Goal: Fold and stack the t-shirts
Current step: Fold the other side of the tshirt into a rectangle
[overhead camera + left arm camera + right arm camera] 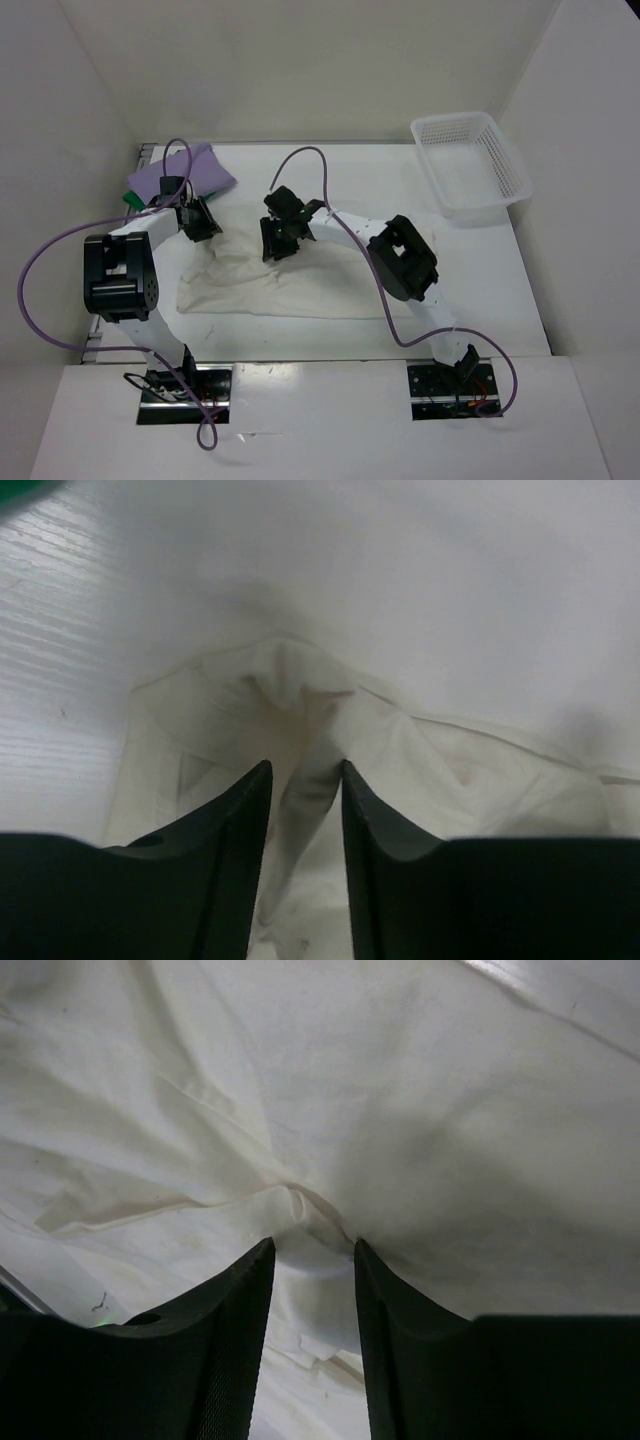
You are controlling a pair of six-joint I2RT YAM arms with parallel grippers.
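Both claws (305,767) (313,1243) astride cream shirt (300,288)

The cream t-shirt (300,285), spread in the middle, is seen as off-white, with faint yellowish-brown tints along its creases. At the far left a pale lavender t-shirt (190,170) is shown, with a bright green t-shirt (133,198) at its near-left edge. The basket (470,165) at the far right is white, patterned with a grid of small holes. The table (520,290) is white with fine grain lines. The left gripper (305,770) and right gripper (312,1245) are shown black, and the cables (40,250) purple.
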